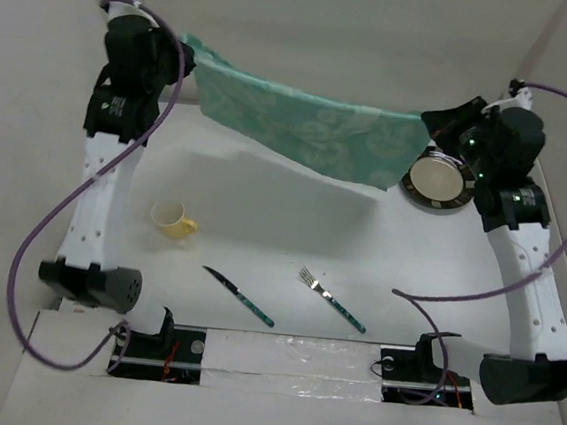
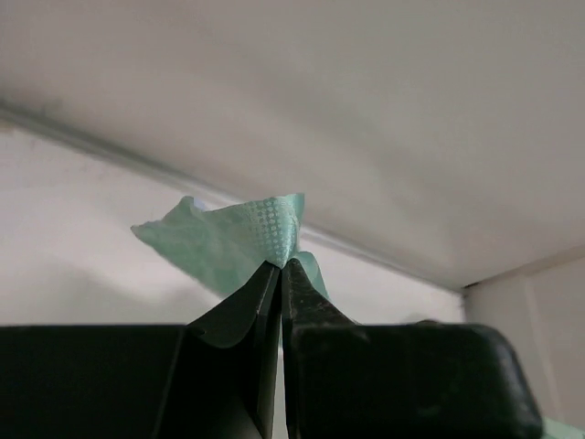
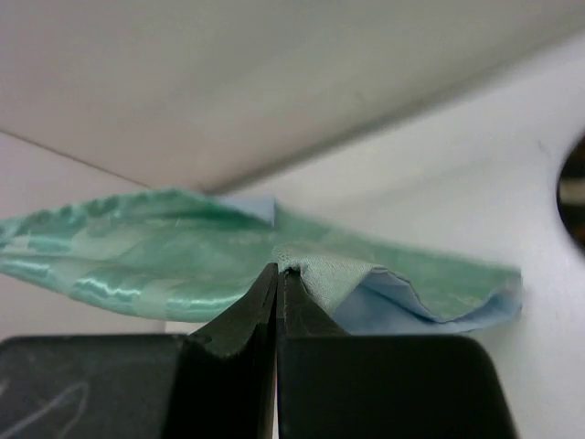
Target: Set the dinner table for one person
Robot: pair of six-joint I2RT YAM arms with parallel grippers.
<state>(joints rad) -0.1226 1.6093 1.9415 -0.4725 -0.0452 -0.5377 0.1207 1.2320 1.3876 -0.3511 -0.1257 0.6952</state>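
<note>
Mint-green patterned cloth (image 1: pixel 302 124), glossy and sagging, hangs over the far side of the matte white dinner table (image 1: pixel 292 223). The left gripper (image 2: pixel 281 265) and right gripper (image 3: pixel 277 273) are each clamped tight on one end. Nearer lie a yellow cup (image 1: pixel 170 219), a knife (image 1: pixel 239 296) and a fork (image 1: pixel 332 298). The right arm partly hides a round plate (image 1: pixel 439 179).

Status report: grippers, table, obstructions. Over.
Both shut: left gripper on one end of green cloth, right gripper on other. Cloth held stretched above dinner table, far side. On table nearer: cup, knife, fork; plate by right arm.
</note>
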